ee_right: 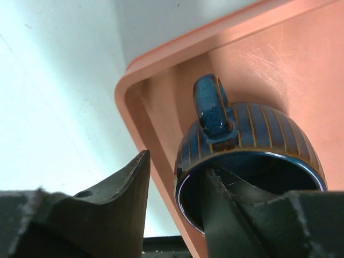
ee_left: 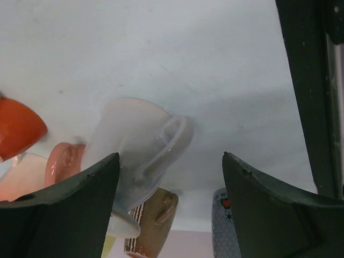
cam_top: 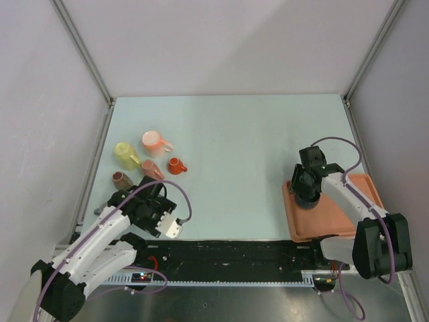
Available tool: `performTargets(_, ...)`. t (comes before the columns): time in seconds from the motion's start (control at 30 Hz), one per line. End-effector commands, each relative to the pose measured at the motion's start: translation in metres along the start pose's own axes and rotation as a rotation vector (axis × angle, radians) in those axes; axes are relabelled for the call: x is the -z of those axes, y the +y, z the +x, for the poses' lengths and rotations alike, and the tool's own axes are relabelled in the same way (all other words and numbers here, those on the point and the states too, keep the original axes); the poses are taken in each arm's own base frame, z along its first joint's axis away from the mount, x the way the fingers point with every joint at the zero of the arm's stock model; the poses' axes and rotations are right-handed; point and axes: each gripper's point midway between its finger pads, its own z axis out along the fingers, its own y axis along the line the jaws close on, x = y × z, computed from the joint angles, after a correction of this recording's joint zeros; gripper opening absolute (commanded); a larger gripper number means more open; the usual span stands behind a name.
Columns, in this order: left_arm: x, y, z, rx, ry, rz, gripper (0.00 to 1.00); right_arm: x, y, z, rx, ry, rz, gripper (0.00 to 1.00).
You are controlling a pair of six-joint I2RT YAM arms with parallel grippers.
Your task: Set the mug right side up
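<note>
A blue mug with orange stripes (ee_right: 252,134) stands mouth-up in the corner of the orange tray (ee_right: 161,70). My right gripper (ee_right: 176,164) is open astride its rim: one finger is inside the mug, and the other is outside with a gap to the wall. In the top view the right gripper (cam_top: 308,192) covers the mug. My left gripper (ee_left: 171,156) is open. A pale white mug (ee_left: 134,145) lies tilted against its left finger, handle towards the gap. In the top view the left gripper (cam_top: 149,196) is just in front of the mug cluster.
At the left stand a yellow mug (cam_top: 125,154), a pink mug (cam_top: 153,142), a salmon mug (cam_top: 153,169), a small red mug (cam_top: 176,166) and a brown mug (cam_top: 122,179). A grey patterned mug (ee_left: 219,217) is beside the brown one (ee_left: 156,215). Side walls enclose the table.
</note>
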Motion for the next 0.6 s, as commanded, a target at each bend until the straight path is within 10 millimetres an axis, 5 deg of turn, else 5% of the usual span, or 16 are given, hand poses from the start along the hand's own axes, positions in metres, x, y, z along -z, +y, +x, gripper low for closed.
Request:
performTargets(0.0,-0.004,-0.005,0.009,-0.207,0.054,0.039,0.81,0.016,0.009,-0.018,-0.017,-0.089,-0.060,0.49)
performTargets(0.23,-0.014,-0.015,0.022,-0.325,0.117,0.130,0.77,0.047,0.016,-0.023,-0.025,-0.135,-0.110,0.70)
performTargets(0.57,-0.017,0.005,0.025,-0.437,0.136,0.140,0.64,0.076,0.040,-0.034,-0.003,-0.193,-0.255,0.73)
